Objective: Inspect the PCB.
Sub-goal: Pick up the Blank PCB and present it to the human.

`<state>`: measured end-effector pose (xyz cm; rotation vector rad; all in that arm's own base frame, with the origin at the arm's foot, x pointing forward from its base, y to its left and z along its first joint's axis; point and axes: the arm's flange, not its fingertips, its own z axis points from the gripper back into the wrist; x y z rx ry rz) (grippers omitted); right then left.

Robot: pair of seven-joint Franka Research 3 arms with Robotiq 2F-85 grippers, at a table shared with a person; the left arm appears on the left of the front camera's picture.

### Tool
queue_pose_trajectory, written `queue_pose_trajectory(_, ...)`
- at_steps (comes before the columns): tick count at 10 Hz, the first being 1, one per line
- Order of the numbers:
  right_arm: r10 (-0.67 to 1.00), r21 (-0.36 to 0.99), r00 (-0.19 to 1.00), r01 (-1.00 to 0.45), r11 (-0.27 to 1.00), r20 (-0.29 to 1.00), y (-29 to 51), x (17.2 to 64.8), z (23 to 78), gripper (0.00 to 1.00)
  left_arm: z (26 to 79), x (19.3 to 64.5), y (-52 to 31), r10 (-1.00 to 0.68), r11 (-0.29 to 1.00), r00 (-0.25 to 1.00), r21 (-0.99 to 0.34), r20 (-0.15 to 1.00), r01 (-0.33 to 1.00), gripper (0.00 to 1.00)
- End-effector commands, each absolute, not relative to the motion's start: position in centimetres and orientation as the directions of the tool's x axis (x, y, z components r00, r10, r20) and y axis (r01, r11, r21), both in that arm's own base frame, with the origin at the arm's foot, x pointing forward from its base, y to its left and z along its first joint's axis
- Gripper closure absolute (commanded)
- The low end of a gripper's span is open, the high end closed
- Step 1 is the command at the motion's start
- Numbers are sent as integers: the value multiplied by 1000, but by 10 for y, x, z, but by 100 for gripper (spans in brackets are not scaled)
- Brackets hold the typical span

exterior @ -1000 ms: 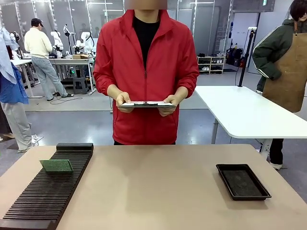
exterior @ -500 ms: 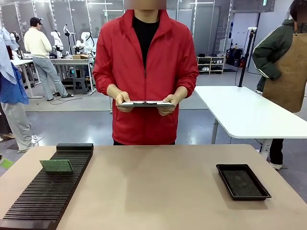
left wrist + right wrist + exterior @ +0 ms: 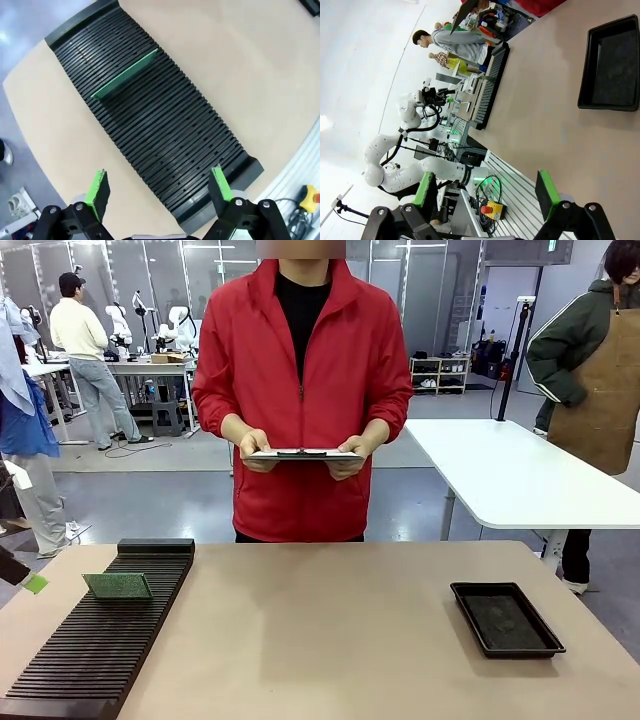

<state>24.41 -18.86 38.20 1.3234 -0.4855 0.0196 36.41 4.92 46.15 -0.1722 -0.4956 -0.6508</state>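
PCB [image 3: 118, 586] on edge in rack [image 3: 100, 650] slot, long axis across rack; left tool [image 3: 159, 174], right tool [image 3: 485, 176] both spread, empty.

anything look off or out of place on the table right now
Nothing stands out. The PCB stands on edge in a slot of the black rack, lined up with the slots. The black tray lies flat at the table's other side, and the person holds the clipboard level in both hands.

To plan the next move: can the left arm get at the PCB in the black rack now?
Probably yes. The left gripper hangs open above the rack, and nothing covers the PCB standing in its slot.
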Motion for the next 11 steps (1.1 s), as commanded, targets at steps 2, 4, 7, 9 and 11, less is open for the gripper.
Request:
queue_pose_trajectory(2,-261,922,897,-293,251,356,-189,244,384,0,460,365,48,-553,779,683,7,476,627,0)
queue_pose_trajectory(4,-261,922,897,-293,251,356,-189,244,384,0,469,379,43,-624,747,641,101,447,657,0)
queue_pose_trajectory(7,-261,922,897,-293,251,356,-189,244,384,0,464,424,40,-860,486,393,284,326,827,0)
queue_pose_trajectory(9,-261,922,897,-293,251,356,-189,244,384,0,458,442,37,-933,351,289,352,216,868,0)
queue_pose_trajectory(11,-261,922,897,-293,251,356,-189,244,384,0,452,469,34,-965,263,234,372,121,890,0)
